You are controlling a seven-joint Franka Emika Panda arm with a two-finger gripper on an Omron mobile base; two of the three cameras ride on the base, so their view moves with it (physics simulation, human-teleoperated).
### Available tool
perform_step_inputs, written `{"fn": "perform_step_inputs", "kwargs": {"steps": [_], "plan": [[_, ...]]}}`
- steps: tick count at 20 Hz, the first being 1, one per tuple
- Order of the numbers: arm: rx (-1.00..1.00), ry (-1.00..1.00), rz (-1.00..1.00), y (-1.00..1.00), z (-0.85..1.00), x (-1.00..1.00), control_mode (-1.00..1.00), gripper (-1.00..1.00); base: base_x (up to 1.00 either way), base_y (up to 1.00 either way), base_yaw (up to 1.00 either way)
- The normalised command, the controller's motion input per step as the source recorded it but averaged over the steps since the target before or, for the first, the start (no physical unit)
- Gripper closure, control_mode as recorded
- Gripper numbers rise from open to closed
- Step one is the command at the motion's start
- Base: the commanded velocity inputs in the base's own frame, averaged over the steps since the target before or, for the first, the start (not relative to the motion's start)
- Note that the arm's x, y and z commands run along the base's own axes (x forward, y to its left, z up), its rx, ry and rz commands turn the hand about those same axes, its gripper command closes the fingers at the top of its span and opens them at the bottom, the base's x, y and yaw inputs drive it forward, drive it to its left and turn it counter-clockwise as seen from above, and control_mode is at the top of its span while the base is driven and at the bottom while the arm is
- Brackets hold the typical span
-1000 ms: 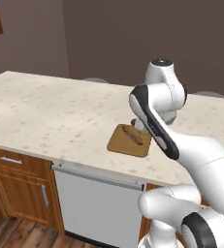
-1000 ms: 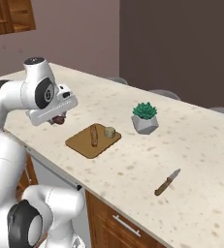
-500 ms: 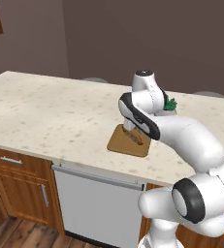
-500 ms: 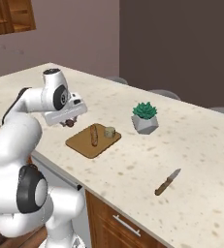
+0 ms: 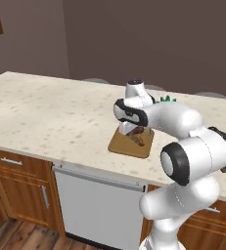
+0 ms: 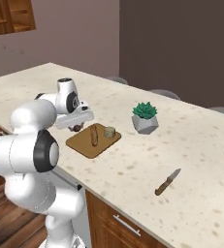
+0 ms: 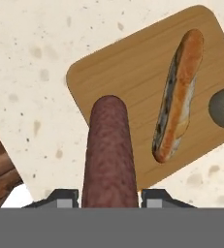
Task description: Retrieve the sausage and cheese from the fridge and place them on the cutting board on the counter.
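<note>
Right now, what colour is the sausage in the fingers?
Dark reddish-brown, finely mottled sausage; clearest in the hand view, held above the cutting board.

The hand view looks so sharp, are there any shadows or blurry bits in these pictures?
Hand view: crisp, evenly lit; the sausage held in the hand casts no clear shadow on the cutting board. Right base view: soft, slightly blurry, with flat light on the counter.

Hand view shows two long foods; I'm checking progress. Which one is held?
The dark reddish-brown sausage, sticking out from between the fingers. The golden crusty baguette lies loose on the brown wooden cutting board.
</note>
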Motion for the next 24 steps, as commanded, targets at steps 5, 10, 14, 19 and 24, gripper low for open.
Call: {"fn": "perform_step_inputs", "kwargs": {"steps": [5,10,14,19,24], "plan": [[0.0,0.06,0.0,0.0,-0.47,0.58,-1.0,1.0,0.0,0.0,0.0],[0.0,0.0,0.0,0.0,-0.25,0.31,-1.0,1.0,0.0,0.0,0.0],[0.0,0.0,0.0,0.0,-0.2,0.31,-1.0,1.0,0.0,0.0,0.0],[0.0,-0.01,0.0,0.0,-0.28,0.38,-1.0,1.0,0.0,0.0,0.0],[0.0,0.0,0.0,0.0,-0.28,0.09,-1.0,1.0,0.0,0.0,0.0]]}}
